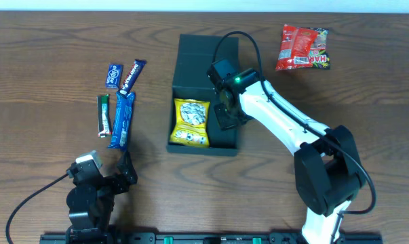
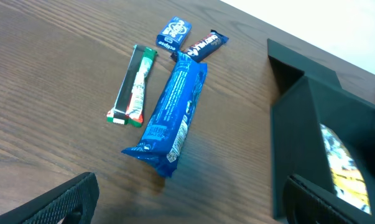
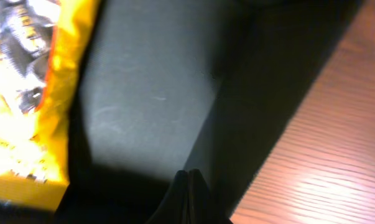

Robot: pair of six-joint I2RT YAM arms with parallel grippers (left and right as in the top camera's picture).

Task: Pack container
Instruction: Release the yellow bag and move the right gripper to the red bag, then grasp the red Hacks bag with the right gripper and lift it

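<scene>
Container [image 1: 204,150], mid-worktop [image 1: 41,54], lid open: one yellow packet [image 1: 191,123] inside. Right gripper [image 1: 226,115] pressed together over the bare half, seemingly empty. Unpacked: four bars [image 1: 121,120] beside the container, red bag [image 1: 302,47] (far corner). Left gripper [image 2: 193,202] spread, idle.

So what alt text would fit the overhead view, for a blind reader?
A white robot arm's shut right gripper reaches into an open dark container holding a yellow snack packet. Four candy bars lie left of it, a red sweet bag upper right.
</scene>
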